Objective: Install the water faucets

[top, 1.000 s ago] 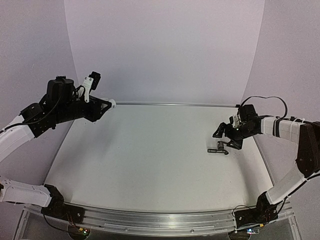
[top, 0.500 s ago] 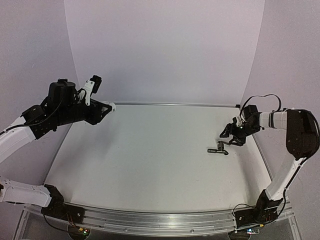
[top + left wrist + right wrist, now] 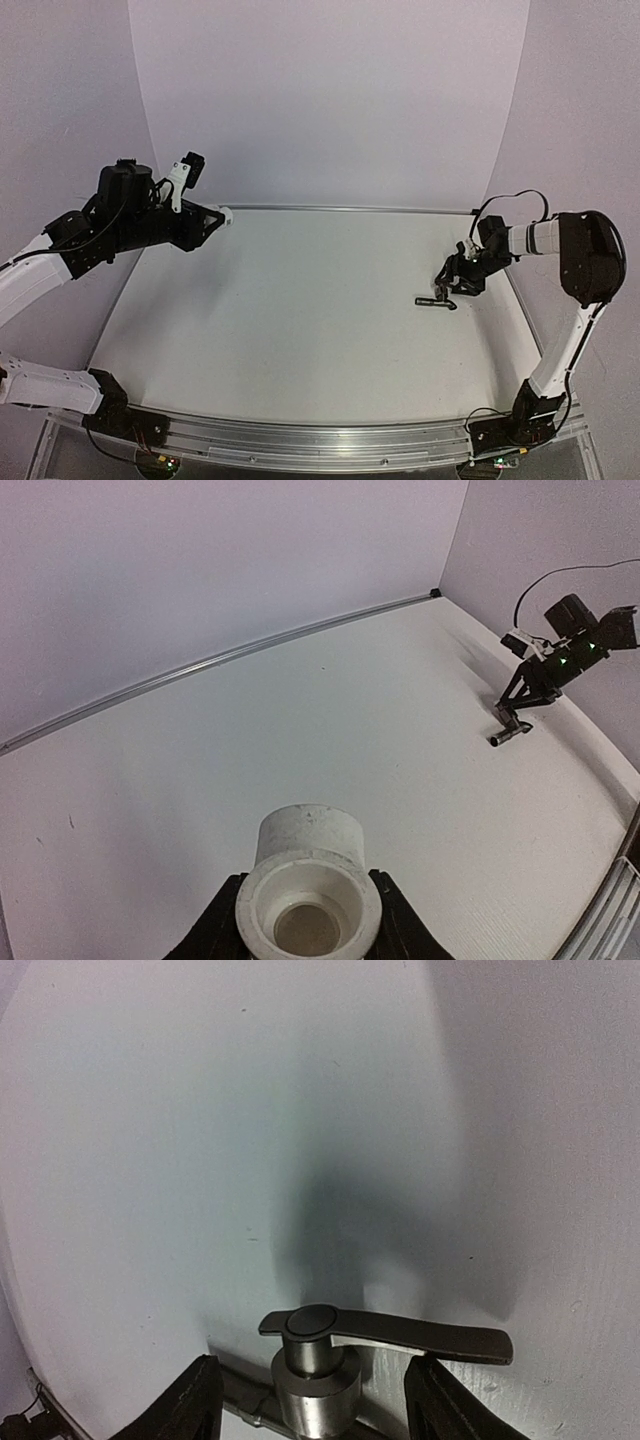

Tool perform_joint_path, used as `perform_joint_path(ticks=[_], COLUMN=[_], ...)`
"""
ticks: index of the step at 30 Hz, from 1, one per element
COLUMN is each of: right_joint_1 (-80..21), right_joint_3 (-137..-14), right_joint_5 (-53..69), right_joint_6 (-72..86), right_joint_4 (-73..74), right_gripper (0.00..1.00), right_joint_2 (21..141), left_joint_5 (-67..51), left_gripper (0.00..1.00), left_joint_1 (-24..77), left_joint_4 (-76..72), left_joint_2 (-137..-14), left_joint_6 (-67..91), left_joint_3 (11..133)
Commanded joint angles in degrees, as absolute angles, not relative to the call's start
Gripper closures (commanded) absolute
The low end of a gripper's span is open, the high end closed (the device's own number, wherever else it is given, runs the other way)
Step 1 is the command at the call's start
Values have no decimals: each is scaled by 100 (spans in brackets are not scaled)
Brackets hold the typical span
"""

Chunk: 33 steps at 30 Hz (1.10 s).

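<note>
Faucet parts sit well apart in the overhead view: the small black T-shaped tap [image 3: 437, 299] lies on the white tabletop [image 3: 300, 300] close to its right edge, about midway between front and back, while the stubby white cylindrical fitting [image 3: 227, 211] is held in the air above the back left corner. The left gripper [image 3: 215, 216] is clamped on that fitting, which pokes out past its dark fingertips. The right gripper [image 3: 453, 283] reaches down over the tap from the right edge, its tips just above or at the tap; how wide they stand cannot be told from up here. From the left wrist camera, the fitting [image 3: 308, 880] fills the bottom of the view, its hollow end facing the lens and the black fingers [image 3: 222, 928] pressed against both of its sides. Far across the tabletop, near the right edge, the tap [image 3: 505, 734] lies under the right gripper [image 3: 528, 685]. From the right wrist camera, the tap [image 3: 312, 1365] stands between the two black fingers [image 3: 195, 1400], its flat lever handle [image 3: 420, 1338] reaching towards the right finger. The jaws are partly open around it, with tabletop showing on either side of the tap's body, so nothing is gripped.
</note>
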<state>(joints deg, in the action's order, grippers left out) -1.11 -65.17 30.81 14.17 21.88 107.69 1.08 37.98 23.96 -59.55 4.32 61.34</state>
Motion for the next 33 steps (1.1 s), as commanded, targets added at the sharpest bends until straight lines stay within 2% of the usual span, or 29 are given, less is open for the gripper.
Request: perform_joint_path(ticks=[1, 4, 8, 14, 17, 22, 26, 31, 33], right_joint_1=[-556, -787, -1028, -1410, -1434, -1723, -2324, -3275, -3380], right_joint_3=[-6690, -6631, -6718, -6718, -6673, -6693, -6900, -6944, -6843], right_joint_5=[1952, 1137, 354, -312, -358, -643, -1307, -3357, -3651], right_joint_6=[1560, 1739, 1885, 2056, 2081, 1875, 1509, 1214, 1546], right_joint_4=[2180, 2227, 2415, 2616, 2516, 2296, 2203, 1772, 1584], right_gripper=[37, 37, 47, 50, 63, 99, 100, 100, 100], right_joint_2=[10878, 10841, 10959, 11127, 11066, 10590, 10120, 9400, 9059], left_joint_5=[35, 58, 39, 18, -157, -481, -1121, -2218, -2721], left_gripper=[100, 100, 100, 100, 100, 100, 100, 100, 100], left_joint_1=[3804, 3806, 3806, 3807, 3807, 3806, 3806, 3786, 3729], left_joint_4=[2035, 2045, 2025, 2011, 1981, 1782, 1059, 194, -135], left_joint_2=[-5915, -5903, -5915, -5935, -5949, -6071, -6252, -6725, -6921], left_joint_6=[378, 387, 387, 464, 588, 1160, 2115, 3223, 3668], left_joint_3=[6161, 6151, 6173, 6209, 6226, 6183, 5837, 5655, 5637])
